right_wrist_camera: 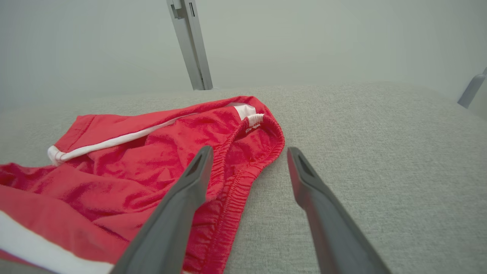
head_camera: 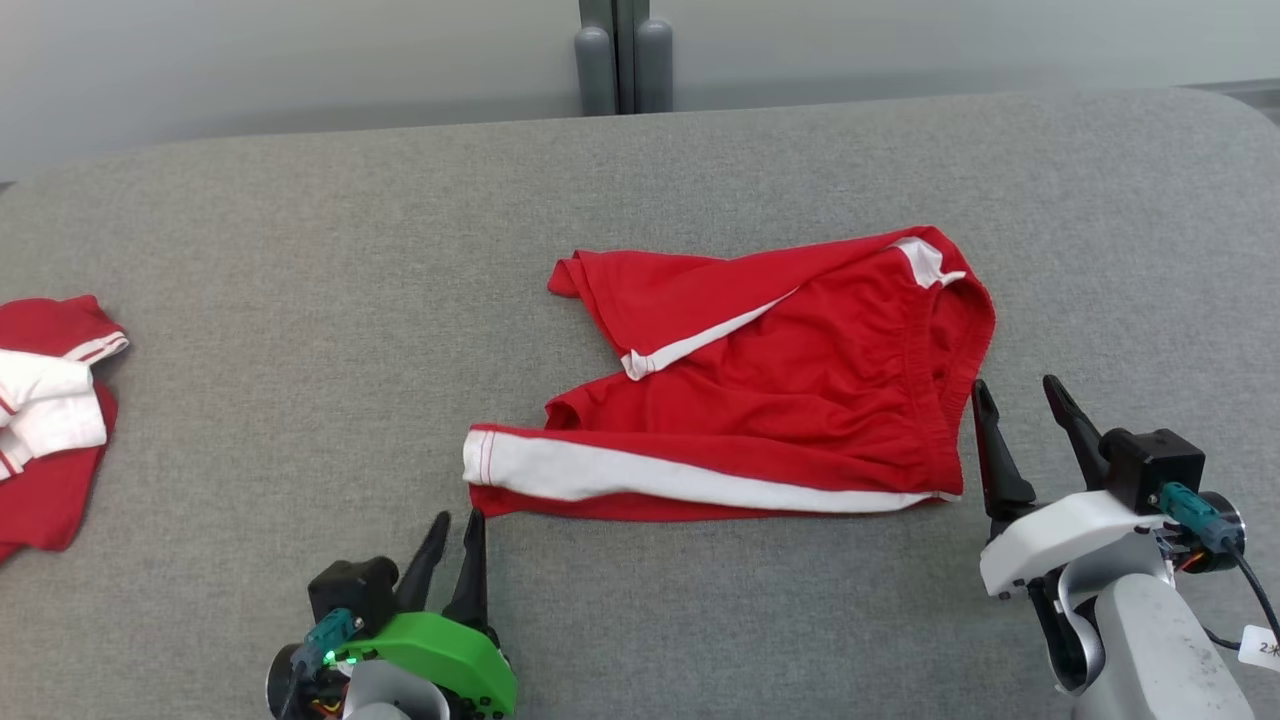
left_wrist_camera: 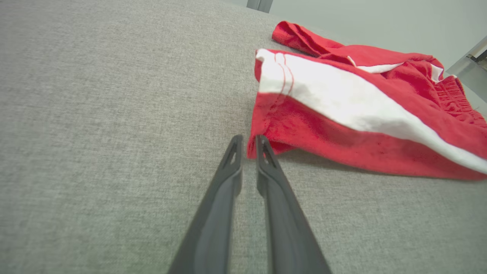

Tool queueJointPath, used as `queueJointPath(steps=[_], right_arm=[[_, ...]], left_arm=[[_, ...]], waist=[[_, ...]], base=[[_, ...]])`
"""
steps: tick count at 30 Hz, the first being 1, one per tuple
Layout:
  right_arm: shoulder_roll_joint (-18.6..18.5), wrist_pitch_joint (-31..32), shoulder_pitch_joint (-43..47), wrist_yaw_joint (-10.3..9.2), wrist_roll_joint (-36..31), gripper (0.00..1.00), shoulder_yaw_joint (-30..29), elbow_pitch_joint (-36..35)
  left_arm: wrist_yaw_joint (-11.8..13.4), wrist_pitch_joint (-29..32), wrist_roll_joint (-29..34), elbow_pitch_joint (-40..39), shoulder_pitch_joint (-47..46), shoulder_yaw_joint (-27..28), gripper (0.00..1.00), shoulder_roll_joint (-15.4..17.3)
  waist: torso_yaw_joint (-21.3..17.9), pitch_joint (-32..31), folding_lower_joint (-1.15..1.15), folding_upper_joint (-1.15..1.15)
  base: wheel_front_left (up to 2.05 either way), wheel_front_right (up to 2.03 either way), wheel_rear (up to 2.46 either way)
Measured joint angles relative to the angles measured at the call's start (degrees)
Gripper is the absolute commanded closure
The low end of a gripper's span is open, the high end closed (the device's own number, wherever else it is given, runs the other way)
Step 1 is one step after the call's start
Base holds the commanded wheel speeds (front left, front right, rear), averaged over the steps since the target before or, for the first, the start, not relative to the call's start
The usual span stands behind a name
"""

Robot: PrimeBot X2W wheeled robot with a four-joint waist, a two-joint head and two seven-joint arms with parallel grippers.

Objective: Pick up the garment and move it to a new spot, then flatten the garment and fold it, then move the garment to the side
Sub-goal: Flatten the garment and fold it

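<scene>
Red, white-striped shorts (head_camera: 780, 410) lie rumpled; left gripper (head_camera: 460, 514) barely parted, right gripper (head_camera: 1014, 381) spread wide.

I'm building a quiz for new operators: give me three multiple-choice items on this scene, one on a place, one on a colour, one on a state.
1. Where is the right gripper relative to the shorts? A beside the waistband; B on a leg hem; C far from them.
2. What colour is the side stripe? A blue; B white; C black.
3. The right gripper's jaws are: A shut on cloth; B shut, empty; C open, empty.
Key: 1A, it stands by the elastic edge; 2B, a white band runs along the leg; 3C, wide gap, nothing between.
</scene>
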Motion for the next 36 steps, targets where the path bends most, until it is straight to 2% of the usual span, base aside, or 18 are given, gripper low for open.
queueJointPath(steps=[6,10,13,22,36], right_arm=[[0.2,0.0,1.9,0.00,-0.8,0.00,1.2,-1.7],[0.2,0.0,4.3,0.00,-1.5,0.00,2.7,-2.7],[0.2,0.0,6.2,0.00,-1.6,0.00,3.5,-2.6],[0.2,0.0,9.4,0.00,-1.0,0.00,4.7,-1.7],[0.2,0.0,8.7,0.00,-2.6,0.00,5.6,-1.0]], left_arm=[[4.0,0.0,6.6,-5.7,2.4,3.9,0.00,0.0],[5.2,0.0,11.7,-9.1,4.6,5.7,0.00,0.0],[5.2,0.0,13.6,-10.0,6.1,6.4,0.00,0.0],[5.5,0.0,12.7,-10.0,9.4,6.0,0.00,0.0],[3.6,0.0,9.4,-5.4,9.1,2.7,0.00,0.0]], waist=[[0.9,-2.6,0.00,0.00],[0.7,-3.9,0.00,0.00],[0.4,-5.0,0.00,0.00],[-0.5,-7.2,0.00,0.00],[-0.2,-4.1,0.00,0.00]], base=[[0.00,0.00,0.00],[0.00,0.00,0.00],[0.00,0.00,0.00],[0.00,0.00,0.00],[0.00,0.00,0.00]])
